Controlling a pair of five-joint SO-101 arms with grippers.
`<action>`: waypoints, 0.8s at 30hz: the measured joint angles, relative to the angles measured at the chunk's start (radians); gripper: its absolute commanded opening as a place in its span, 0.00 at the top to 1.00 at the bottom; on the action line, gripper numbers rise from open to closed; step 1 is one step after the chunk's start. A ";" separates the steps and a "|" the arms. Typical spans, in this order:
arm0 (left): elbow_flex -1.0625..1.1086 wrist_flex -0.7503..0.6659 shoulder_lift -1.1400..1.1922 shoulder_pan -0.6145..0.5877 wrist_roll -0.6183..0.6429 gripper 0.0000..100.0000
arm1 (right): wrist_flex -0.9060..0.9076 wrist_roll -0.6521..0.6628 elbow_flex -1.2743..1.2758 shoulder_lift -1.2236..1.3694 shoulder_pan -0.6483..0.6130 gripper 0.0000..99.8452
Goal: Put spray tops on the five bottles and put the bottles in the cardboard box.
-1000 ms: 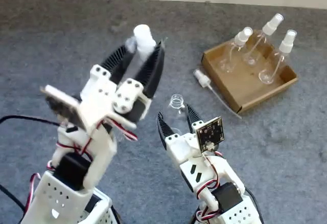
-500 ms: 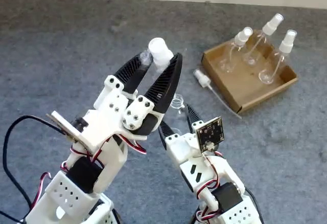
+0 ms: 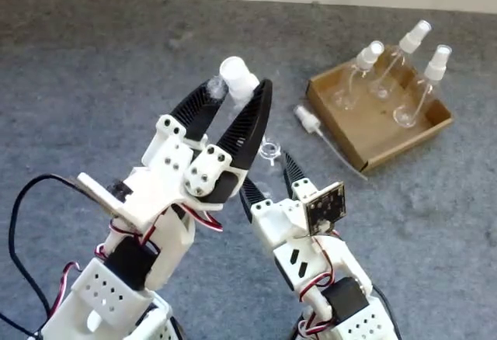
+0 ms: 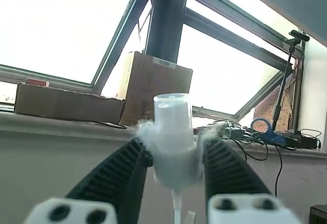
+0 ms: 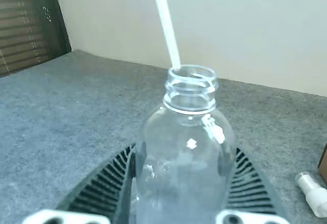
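Grey carpet [image 3: 93, 68]; loose top [image 3: 307, 119] beside box [image 3: 371, 126]; left tool [image 3: 237, 90] grips spray top [image 4: 172, 132], right tool [image 3: 266, 171] clamps bottle [image 5: 184, 152]

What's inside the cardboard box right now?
Three bottles, each with a spray top on. A strip of the box floor behind its near wall is hidden.

Overhead and close right-wrist views, common bottle [image 3: 269, 152]

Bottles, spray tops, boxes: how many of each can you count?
Bottles: 4, three in the cardboard box, one in the right gripper.
Spray tops: 5, three on boxed bottles, one in the left gripper, one on the table.
Cardboard box: 1.
Total: 10.
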 measured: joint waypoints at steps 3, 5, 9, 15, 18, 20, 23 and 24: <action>0.005 0.000 0.000 0.002 0.000 0.98 | -0.002 0.074 0.000 0.000 0.000 0.84; 0.005 0.000 0.000 0.003 0.000 0.98 | -0.003 0.135 0.000 0.000 0.000 0.84; 0.018 0.000 0.000 0.000 0.000 0.98 | -0.003 0.166 0.000 0.000 0.000 0.84; 0.034 0.035 0.000 0.003 0.000 0.98 | -0.003 0.172 0.000 0.000 0.000 0.84; 0.046 0.114 0.000 0.002 0.000 0.98 | -0.003 0.172 0.000 0.000 0.000 0.84; 0.078 0.160 0.000 0.002 0.000 0.98 | -0.003 0.172 0.000 0.000 0.000 0.84; 0.149 0.172 0.000 0.003 0.000 0.98 | -0.003 0.172 0.000 0.000 0.000 0.84; 0.167 0.172 0.000 0.003 0.000 0.98 | -0.003 0.172 0.000 0.000 0.000 0.84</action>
